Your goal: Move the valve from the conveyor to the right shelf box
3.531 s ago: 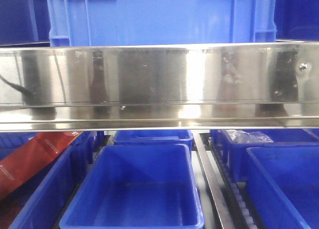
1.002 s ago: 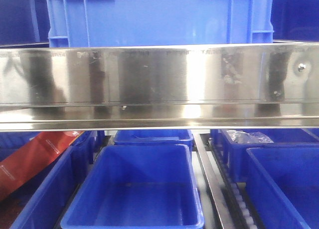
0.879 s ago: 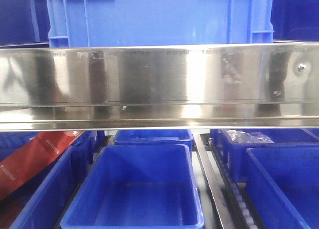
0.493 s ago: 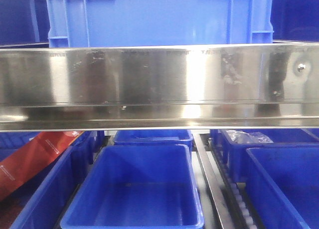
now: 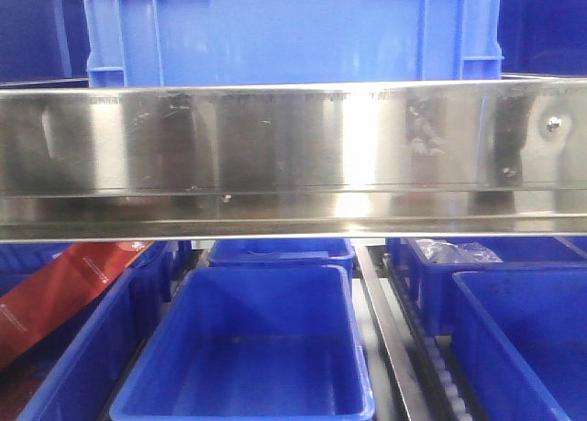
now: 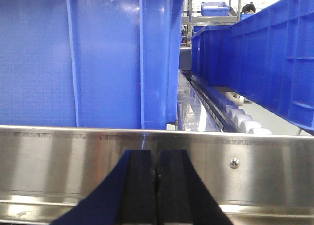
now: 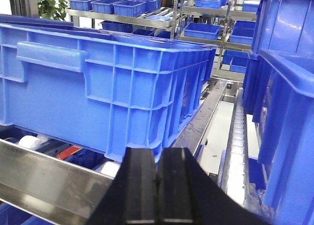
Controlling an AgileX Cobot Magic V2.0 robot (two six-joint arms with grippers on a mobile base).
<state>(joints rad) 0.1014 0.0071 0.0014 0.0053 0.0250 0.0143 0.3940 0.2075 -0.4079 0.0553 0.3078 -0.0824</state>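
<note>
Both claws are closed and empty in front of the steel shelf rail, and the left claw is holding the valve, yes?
Not quite. The left claw holds nothing: the left wrist view shows its fingers pressed together, bare, before the shelf rail. The right claw is likewise closed and empty.

Lighting's bright and even on my feeds, looks like overhead indoor light. The shelf [image 5: 293, 155] rail throws a hot white glare patch right of centre, plus smeary dark reflections. Front view is soft and a bit grainy, blues oversaturated. Both wrist views are sharper, though the background windows on the right one blow out white.
</note>
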